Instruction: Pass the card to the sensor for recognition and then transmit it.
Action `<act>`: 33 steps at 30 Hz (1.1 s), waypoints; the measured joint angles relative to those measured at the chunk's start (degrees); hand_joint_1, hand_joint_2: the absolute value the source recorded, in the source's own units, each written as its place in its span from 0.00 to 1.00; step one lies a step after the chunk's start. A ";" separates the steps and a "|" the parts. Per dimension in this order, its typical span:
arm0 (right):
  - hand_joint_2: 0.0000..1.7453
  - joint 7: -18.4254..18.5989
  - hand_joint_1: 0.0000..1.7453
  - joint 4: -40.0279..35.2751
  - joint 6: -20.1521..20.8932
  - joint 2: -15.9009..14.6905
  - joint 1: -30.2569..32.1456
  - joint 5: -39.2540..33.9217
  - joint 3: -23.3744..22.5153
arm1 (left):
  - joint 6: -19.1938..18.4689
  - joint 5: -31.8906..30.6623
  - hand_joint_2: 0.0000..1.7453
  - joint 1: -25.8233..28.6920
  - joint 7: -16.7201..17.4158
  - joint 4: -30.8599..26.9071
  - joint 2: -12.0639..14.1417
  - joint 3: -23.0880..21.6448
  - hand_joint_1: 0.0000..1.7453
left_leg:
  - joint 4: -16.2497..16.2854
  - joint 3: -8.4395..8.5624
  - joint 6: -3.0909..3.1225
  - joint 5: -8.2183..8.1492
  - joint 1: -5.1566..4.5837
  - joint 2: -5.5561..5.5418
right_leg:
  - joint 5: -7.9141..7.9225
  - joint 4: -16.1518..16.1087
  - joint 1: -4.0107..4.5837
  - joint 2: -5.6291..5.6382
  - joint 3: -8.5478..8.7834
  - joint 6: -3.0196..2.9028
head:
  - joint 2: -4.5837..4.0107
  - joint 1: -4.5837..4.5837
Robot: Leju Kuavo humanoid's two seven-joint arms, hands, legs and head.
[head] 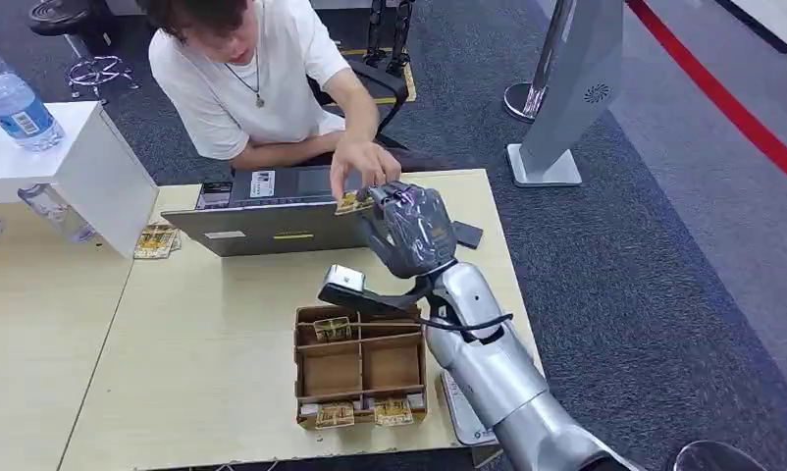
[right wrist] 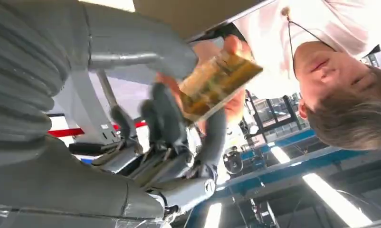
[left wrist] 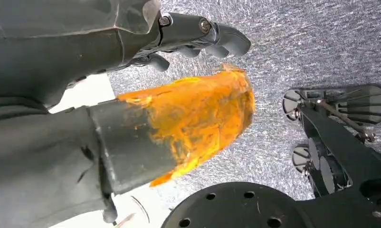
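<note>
Pinching the card (head: 351,202) in my right hand (head: 409,231) at frame centre, where a person's hand (head: 362,162) touches it; my left hand (left wrist: 131,71) hangs empty, fingers curled.

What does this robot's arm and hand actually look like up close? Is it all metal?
Not all metal. The right arm is a smooth silver shell with a black cable looping near the wrist and a small silver-and-black camera box beside it. The right robot hand is dark grey with a glossy, plastic-like covering, a ribbed grey cover and a thick thumb. The left robot hand is also dark grey, with an orange-smeared thumb.

card (head: 352,202) | yellow-gold, printed face | held in air over the laptop's (head: 262,221) rear edge | tilted
</note>
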 joint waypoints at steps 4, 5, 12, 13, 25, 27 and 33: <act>1.00 -1.03 0.00 0.13 -0.02 0.35 0.04 -0.02 -0.28 | 0.00 -0.09 0.00 0.01 0.00 0.04 0.04 0.15 0.00 | 0.00 0.00 0.00 0.00 0.00 0.00 | 0.00 0.00 0.00 0.00 -0.01 0.00 | 0.00 -0.02; 1.00 -1.62 0.00 -0.04 -0.02 0.39 0.18 -0.37 -0.48 | 0.00 -0.09 0.00 0.01 -0.02 0.04 0.04 0.24 0.00 | 0.00 0.00 0.00 0.00 0.00 0.00 | 0.00 0.00 0.00 0.00 -0.01 0.00 | 0.00 0.00; 0.00 -6.06 0.00 -5.10 -0.02 0.59 3.93 -4.18 -2.49 | 6.90 -4.14 0.00 -0.21 -4.08 0.02 -1.89 0.37 0.00 | 0.02 0.02 0.00 0.00 -0.03 -0.02 | 0.00 -0.04 -0.01 -0.03 -0.04 0.00 | 0.00 -0.04; 0.00 -6.19 0.00 -6.96 -0.04 0.70 5.42 -4.02 -3.08 | 14.17 -6.70 0.00 -0.61 -6.06 0.02 -3.00 -0.05 0.00 | 0.03 -0.02 0.01 0.00 -0.07 -0.12 | 0.00 -0.04 -0.05 -0.12 -0.03 0.00 | 0.00 0.00; 0.00 -10.07 0.00 -22.68 -0.07 0.81 18.86 -3.87 -10.11 | 28.24 -8.39 0.00 -3.29 -8.92 0.04 -10.86 -1.46 0.00 | 0.06 -0.08 0.06 0.00 -0.09 -0.10 | 0.01 -0.08 -0.05 -0.07 -0.12 0.02 | 0.00 -0.02; 0.00 -11.32 0.00 -25.04 -0.07 0.83 21.56 -4.41 -12.47 | 28.24 -8.33 0.00 -3.33 -9.01 0.04 -11.17 -1.46 0.00 | 0.04 -0.08 0.06 0.00 -0.05 -0.11 | 0.00 -0.08 -0.02 -0.09 -0.11 0.02 | 0.00 -0.02; 0.00 -14.99 0.00 -30.38 -0.07 1.25 28.97 -9.40 -20.11 | 28.44 -7.85 0.00 -3.30 -9.11 0.04 -11.85 -1.38 0.00 | 0.03 -0.10 0.05 -0.01 -0.04 -0.10 | 0.00 -0.08 -0.03 -0.07 -0.11 0.02 | 0.00 -0.04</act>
